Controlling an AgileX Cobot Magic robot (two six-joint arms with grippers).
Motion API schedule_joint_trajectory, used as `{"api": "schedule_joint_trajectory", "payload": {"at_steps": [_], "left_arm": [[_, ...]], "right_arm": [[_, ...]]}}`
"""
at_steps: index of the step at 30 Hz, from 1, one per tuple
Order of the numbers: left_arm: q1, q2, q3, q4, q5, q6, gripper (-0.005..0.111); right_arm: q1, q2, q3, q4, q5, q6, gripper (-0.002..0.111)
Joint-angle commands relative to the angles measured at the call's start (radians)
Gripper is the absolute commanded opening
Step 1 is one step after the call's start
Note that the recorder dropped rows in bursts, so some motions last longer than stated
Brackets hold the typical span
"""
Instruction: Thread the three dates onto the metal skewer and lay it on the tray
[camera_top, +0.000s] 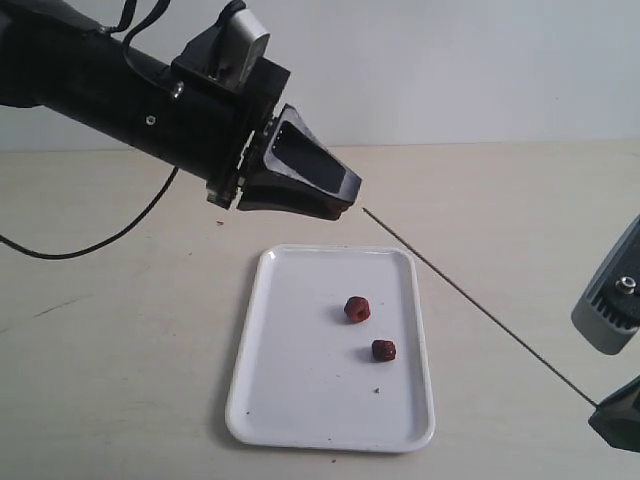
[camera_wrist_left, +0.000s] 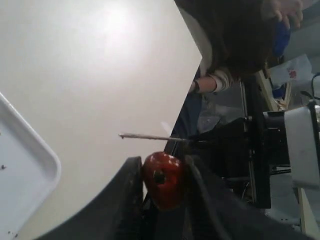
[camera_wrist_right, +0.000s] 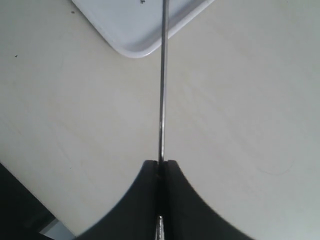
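"Pale surface (camera_top: 120, 330), blank white wall behind. How many dates do you count?"

"Three. Two sit on the one tray (camera_top: 300, 400), apart from each other: one date (camera_top: 357, 309) near the middle, a second date (camera_top: 383, 350) nearer the right rim. The third date (camera_wrist_left: 163, 180) is pinched between the jaws of the left gripper (camera_top: 350, 198), up in the air near the tray's far edge."

"And the skewer?"

"One skewer (camera_top: 480, 305). The right gripper (camera_wrist_right: 160, 165) has its jaws closed tight on the blunt end. It slants across past the tray's right side, with its point just beside the held date, not through it."
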Motion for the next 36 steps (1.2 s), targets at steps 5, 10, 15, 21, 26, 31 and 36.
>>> {"api": "schedule_joint_trajectory", "payload": {"at_steps": [5, 10, 15, 21, 26, 31, 36], "left_arm": [[0.002, -0.016, 0.029, -0.013, 0.002, -0.007, 0.030], [0.028, -0.013, 0.029, -0.046, 0.002, -0.017, 0.030], [0.044, -0.013, 0.029, -0.033, 0.002, -0.060, 0.030], [0.044, -0.014, 0.029, -0.016, 0.002, -0.054, 0.030], [0.044, -0.016, 0.029, 0.081, 0.002, -0.022, 0.030], [0.042, -0.033, 0.029, 0.112, 0.002, 0.073, 0.030], [0.036, -0.033, 0.029, 0.110, 0.002, 0.162, 0.030]], "right_arm": [[0.001, 0.000, 0.004, 0.063, -0.039, -0.058, 0.000], [0.001, 0.000, 0.004, 0.045, -0.014, -0.053, 0.000], [0.001, 0.000, 0.004, 0.043, 0.009, -0.055, 0.000], [0.001, 0.000, 0.004, 0.063, 0.020, -0.070, 0.000], [0.001, 0.000, 0.004, 0.079, 0.099, -0.053, 0.000], [0.001, 0.000, 0.004, 0.113, 0.109, -0.060, 0.000], [0.001, 0.000, 0.004, 0.157, 0.039, -0.145, 0.000]]}}
